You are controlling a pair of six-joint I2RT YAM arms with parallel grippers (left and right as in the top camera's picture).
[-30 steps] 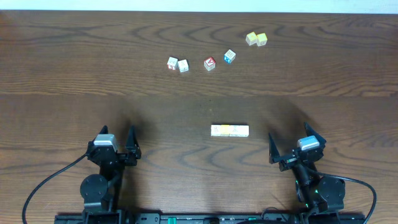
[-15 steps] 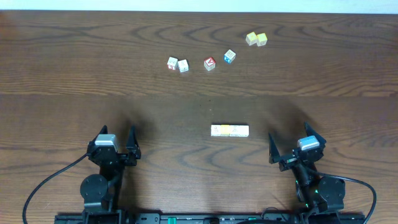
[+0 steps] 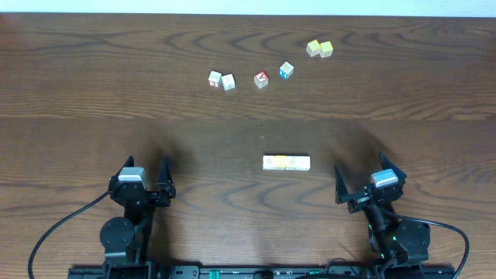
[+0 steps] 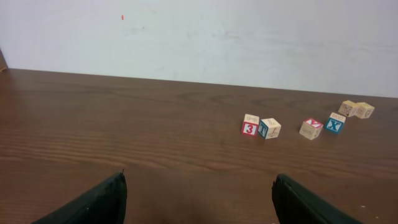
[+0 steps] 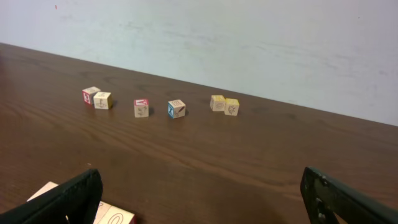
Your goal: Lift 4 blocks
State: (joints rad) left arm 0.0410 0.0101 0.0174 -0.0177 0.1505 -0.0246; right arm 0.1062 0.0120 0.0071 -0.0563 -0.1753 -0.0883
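The 4 blocks (image 3: 286, 163) lie side by side as a short pale bar on the wooden table, a little right of centre. My left gripper (image 3: 145, 167) rests open near the front edge, well to the left of the bar. My right gripper (image 3: 362, 169) is open too, just right of the bar and slightly nearer the front. In the right wrist view one end of the 4 blocks (image 5: 113, 215) shows at the lower left, beside the left finger, outside the wide-open right gripper (image 5: 199, 194). The left wrist view shows the left gripper (image 4: 199, 194) with only bare table between its fingers.
Further back lie a red-faced cube and a white one (image 3: 221, 80), a red-topped cube (image 3: 261, 79), a blue-faced cube (image 3: 286, 70) and two pale yellow cubes (image 3: 319, 49). A light wall stands behind the table's far edge (image 4: 199, 50).
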